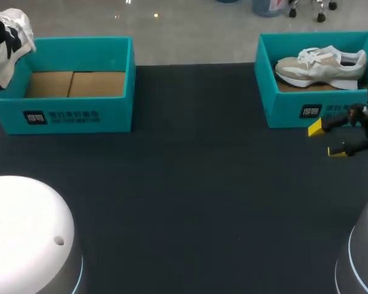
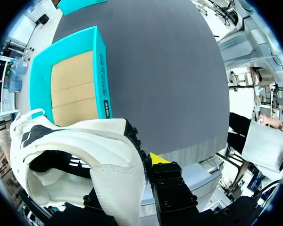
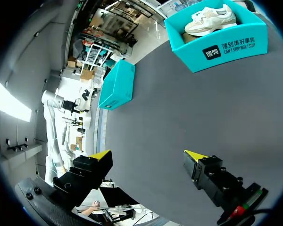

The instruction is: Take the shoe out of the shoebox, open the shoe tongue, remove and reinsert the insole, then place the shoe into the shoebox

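Left fingers (image 2: 156,159) grip the shoe (image 1: 6,43) by its collar; only 1 tip shows. It hangs at 10 o'clock over the left box (image 1: 67,113), likely so the tongue can be opened. Right fingers (image 1: 317,128) gape wide with nothing between them, waiting at 3 o'clock beside the right box (image 1: 294,113), which holds a beige shoe (image 1: 322,64).

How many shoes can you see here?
2: a beige shoe lying in the right box, and a white-and-black shoe held up by the left gripper near the left box.
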Controlling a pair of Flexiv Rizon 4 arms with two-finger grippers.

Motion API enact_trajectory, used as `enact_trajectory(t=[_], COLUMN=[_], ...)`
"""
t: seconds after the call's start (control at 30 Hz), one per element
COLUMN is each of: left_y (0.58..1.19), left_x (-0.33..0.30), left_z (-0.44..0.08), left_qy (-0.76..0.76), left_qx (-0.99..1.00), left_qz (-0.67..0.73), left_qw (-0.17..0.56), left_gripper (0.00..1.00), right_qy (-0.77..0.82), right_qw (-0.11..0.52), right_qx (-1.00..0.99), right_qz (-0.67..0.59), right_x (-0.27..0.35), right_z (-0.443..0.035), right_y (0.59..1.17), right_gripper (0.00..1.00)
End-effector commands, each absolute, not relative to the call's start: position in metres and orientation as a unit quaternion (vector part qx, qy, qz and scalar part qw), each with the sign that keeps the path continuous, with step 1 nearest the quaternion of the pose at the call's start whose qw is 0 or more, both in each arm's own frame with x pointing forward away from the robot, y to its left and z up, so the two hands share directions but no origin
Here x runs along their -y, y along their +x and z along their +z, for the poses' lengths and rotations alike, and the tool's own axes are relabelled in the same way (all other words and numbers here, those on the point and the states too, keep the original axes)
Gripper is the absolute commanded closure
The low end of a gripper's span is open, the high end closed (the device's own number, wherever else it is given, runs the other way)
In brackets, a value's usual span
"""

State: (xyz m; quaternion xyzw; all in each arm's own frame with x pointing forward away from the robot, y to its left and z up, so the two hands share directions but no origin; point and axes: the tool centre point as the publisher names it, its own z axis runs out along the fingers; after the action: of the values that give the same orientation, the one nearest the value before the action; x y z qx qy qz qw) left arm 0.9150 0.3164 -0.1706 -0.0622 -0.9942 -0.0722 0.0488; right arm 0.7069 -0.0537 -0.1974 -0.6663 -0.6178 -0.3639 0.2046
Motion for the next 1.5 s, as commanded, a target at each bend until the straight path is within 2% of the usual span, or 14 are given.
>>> enact_trajectory(t=[0.03, 0.53, 0.8, 1.13, 1.3, 1.5], left_y=[0.918, 0.92, 0.951, 0.979, 0.987, 0.995], left_x=[-0.317, -0.31, -0.324, -0.333, -0.332, -0.335], left_z=[-0.17, -0.17, -0.174, -0.189, -0.192, -0.198], left_qy=[-0.063, -0.07, -0.092, -0.129, -0.226, -0.517], left_qx=[0.994, 0.993, 0.993, 0.987, 0.97, 0.849], left_qz=[-0.072, -0.079, -0.071, -0.085, -0.084, -0.091], left_qw=[0.052, 0.052, 0.025, 0.04, 0.042, 0.063], left_gripper=[1.0, 1.0, 1.0, 1.0, 1.0, 1.0], right_qy=[-0.668, -0.668, -0.668, -0.668, -0.668, -0.668], right_qw=[0.203, 0.203, 0.203, 0.203, 0.203, 0.203], right_qx=[0.618, 0.618, 0.618, 0.618, 0.618, 0.618], right_qz=[-0.363, -0.363, -0.363, -0.363, -0.363, -0.363], right_x=[0.053, 0.053, 0.053, 0.053, 0.053, 0.053], right_z=[-0.198, -0.198, -0.198, -0.198, -0.198, -0.198], right_y=[0.706, 0.706, 0.706, 0.706, 0.706, 0.706], right_gripper=[0.0, 0.0, 0.0, 0.0, 0.0, 0.0])
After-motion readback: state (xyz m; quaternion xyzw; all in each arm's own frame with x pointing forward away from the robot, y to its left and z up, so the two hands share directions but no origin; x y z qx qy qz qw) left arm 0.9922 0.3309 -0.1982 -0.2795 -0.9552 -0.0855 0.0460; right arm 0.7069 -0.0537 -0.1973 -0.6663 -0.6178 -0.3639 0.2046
